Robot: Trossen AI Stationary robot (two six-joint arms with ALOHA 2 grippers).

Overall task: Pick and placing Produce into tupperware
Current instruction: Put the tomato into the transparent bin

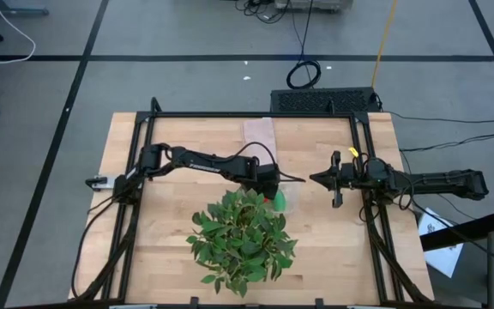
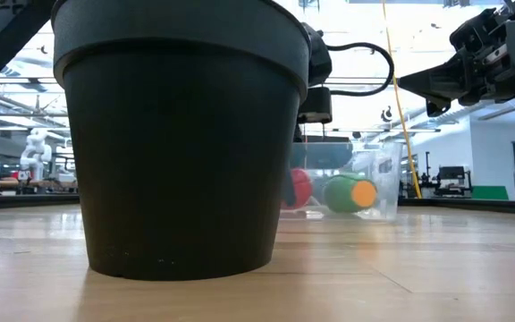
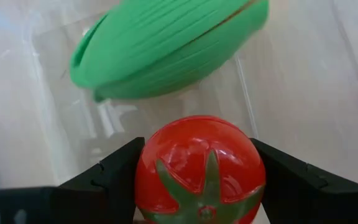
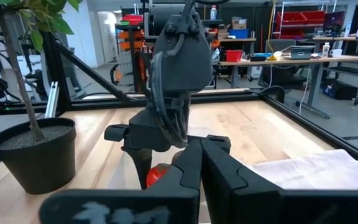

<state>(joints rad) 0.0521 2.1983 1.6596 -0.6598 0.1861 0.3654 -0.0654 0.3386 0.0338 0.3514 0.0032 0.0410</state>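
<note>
My left gripper (image 1: 270, 187) reaches down into the clear tupperware (image 2: 381, 186), shut on a red tomato-like piece of produce (image 3: 201, 168). A bright green oval piece (image 3: 166, 46) with an orange end (image 2: 363, 193) lies on the tub's floor just beyond it. In the low view the red piece (image 2: 300, 188) sits low inside the tub, half hidden by a black pot. My right gripper (image 1: 316, 178) hovers shut at the table's right, pointing level at the left arm. My left gripper pinches the red piece by its two opposite sides (image 3: 143, 171) between the two fingers (image 3: 114, 177), coming steeply from above. Its green-starred top faces the wrist. Whether it rests on the tub's floor I cannot tell.
A big leafy plant (image 1: 243, 240) in a black pot (image 2: 181, 134) stands just on the near side of the tub. A pinkish-beige folded cloth (image 1: 259, 133) lies at the far edge. A black frame (image 1: 230, 114) borders the table.
</note>
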